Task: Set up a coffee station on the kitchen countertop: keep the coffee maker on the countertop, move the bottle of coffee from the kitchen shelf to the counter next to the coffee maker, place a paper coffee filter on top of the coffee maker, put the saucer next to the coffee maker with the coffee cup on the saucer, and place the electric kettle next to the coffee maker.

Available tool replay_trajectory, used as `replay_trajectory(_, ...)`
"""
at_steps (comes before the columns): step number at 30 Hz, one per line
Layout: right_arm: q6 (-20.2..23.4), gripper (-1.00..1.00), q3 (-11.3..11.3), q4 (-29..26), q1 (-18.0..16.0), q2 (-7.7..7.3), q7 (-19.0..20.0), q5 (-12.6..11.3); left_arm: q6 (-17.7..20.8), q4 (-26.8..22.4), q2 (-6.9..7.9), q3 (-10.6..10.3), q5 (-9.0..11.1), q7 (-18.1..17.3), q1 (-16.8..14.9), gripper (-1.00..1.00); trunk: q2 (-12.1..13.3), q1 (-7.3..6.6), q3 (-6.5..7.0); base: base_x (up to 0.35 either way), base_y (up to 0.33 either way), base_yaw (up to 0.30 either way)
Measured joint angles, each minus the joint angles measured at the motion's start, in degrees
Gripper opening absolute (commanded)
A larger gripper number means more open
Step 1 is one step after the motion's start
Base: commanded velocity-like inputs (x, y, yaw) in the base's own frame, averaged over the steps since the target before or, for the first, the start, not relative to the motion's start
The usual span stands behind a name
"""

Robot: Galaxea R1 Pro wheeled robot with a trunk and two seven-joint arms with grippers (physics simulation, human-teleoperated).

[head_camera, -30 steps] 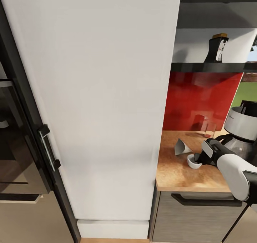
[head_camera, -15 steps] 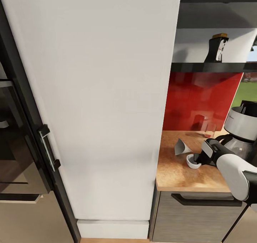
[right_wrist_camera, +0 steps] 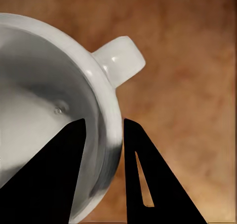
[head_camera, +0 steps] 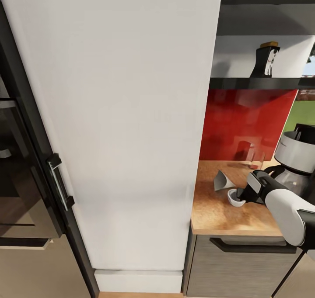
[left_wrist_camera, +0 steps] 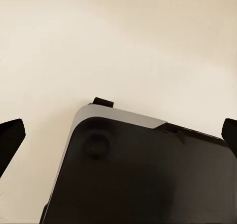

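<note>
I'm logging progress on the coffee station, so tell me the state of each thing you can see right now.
White ceramic coffee cup: upright on countertop, rim pinched.
Right end effector: shut on cup wall.
Left end effector: open.
White paper cone filter: lying on its side.
Dark coffee bottle: standing on shelf.

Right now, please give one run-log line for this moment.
right gripper: shut on cup rim | cup: on counter | filter: beside cup

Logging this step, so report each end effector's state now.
Left end effector: open, holding nothing.
Right end effector: closed on the cup wall.
</note>
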Motion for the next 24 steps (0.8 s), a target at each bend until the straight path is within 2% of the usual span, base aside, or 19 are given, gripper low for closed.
replay_trajectory(9,0.39,-1.0,-0.02,0.0,0.0,0.1,0.0,0.02,0.12,0.0,0.0,-0.01,0.09,0.04,0.0,1.0,3.61,-1.98,1.62,0.0,0.0,0.0)
replay_trajectory(13,1.17,-1.0,-0.06,0.0,0.0,0.69,-0.24,-0.05,0.09,0.01,0.0,-0.01,0.09,0.05,0.01,1.0,5.22,-2.86,2.34,0.0,0.0,0.0)
replay_trajectory(15,2.41,-1.0,-0.2,0.0,0.01,1.53,-0.23,-0.31,0.05,0.01,0.0,0.03,0.13,0.05,0.0,1.0,6.03,-3.3,2.7,0.0,0.0,0.0)
replay_trajectory(24,4.64,-1.0,0.0,-0.01,0.0,1.96,0.58,-0.1,0.03,0.01,0.0,0.1,0.24,0.05,0.02,1.0,9.64,-5.28,4.32,0.0,0.0,0.0)
